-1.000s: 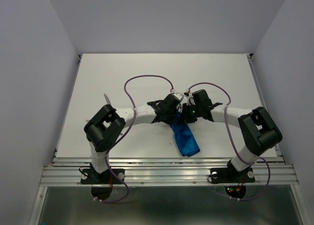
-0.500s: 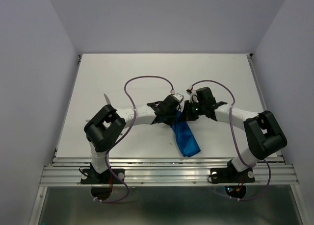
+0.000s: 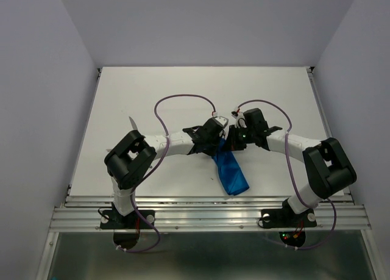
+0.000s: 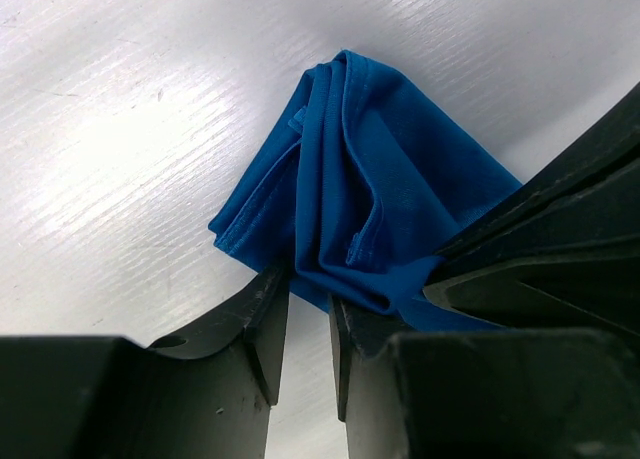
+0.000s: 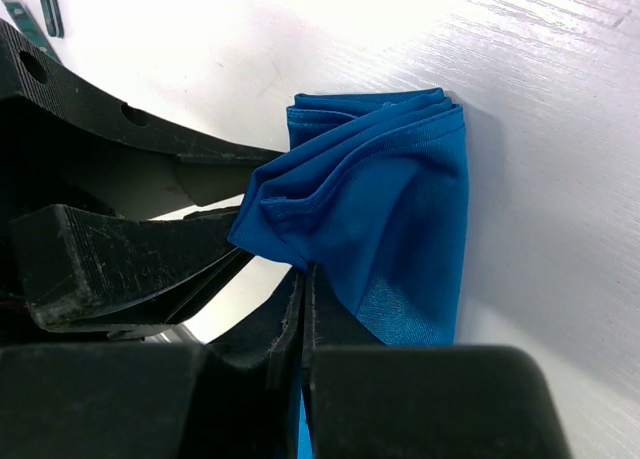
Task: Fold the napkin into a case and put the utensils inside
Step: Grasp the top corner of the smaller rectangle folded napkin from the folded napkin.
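The bright blue napkin (image 3: pixel 230 173) lies folded into a narrow oblong packet in the middle of the table, its far end bunched and lifted between the two grippers. My right gripper (image 5: pixel 305 274) is shut on a gathered corner of the napkin (image 5: pixel 390 199). My left gripper (image 4: pixel 308 284) stands open with a narrow gap, its tips against the napkin's (image 4: pixel 370 179) lower edge and bare table showing between them. From above, the left gripper (image 3: pixel 214 144) and right gripper (image 3: pixel 233 141) nearly touch. A grey utensil (image 3: pixel 131 121) lies far left. A teal-green handle (image 5: pixel 47 4) shows beyond the left gripper.
The white table (image 3: pixel 183 91) has raised rails along its sides and a metal frame (image 3: pixel 207 216) at the near edge. Purple cables (image 3: pixel 183 98) loop over both forearms. Grey walls close in on the left, right and back.
The right arm's elbow swung outward to the right and its wrist rose slightly, still holding the napkin. The left arm and the packet have stayed in place.
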You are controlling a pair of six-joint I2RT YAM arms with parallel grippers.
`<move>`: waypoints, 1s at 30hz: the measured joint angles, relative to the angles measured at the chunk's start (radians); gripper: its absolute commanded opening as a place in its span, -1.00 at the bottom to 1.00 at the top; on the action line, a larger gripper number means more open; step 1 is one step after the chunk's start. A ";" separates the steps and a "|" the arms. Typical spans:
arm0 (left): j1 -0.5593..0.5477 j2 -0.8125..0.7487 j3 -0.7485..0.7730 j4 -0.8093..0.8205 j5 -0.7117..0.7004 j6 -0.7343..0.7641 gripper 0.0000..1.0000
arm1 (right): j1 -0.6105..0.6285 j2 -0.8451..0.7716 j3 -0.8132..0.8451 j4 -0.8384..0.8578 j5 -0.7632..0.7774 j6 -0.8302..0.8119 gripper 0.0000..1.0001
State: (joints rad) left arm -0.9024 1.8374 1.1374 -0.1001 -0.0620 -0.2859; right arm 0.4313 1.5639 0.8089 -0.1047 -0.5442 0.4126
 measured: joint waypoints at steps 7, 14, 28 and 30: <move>-0.007 0.014 0.001 0.000 -0.014 0.001 -0.87 | -0.011 0.000 0.000 0.000 -0.006 0.002 -0.99; -0.008 0.017 0.003 0.001 -0.018 -0.001 -1.00 | -0.012 0.000 0.024 -0.061 0.012 -0.026 -0.99; -0.005 -0.019 0.002 0.005 0.024 -0.029 -1.00 | -0.012 0.002 0.079 -0.207 0.094 -0.087 -0.99; -0.003 -0.042 0.000 0.009 0.042 -0.038 -1.00 | -0.012 0.002 0.079 -0.220 0.100 -0.093 -0.99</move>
State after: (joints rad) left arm -0.9058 1.7958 1.1378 -0.0914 -0.0196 -0.3241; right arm 0.4191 1.5658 0.8883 -0.3252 -0.4442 0.3191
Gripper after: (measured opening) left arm 0.022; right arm 0.020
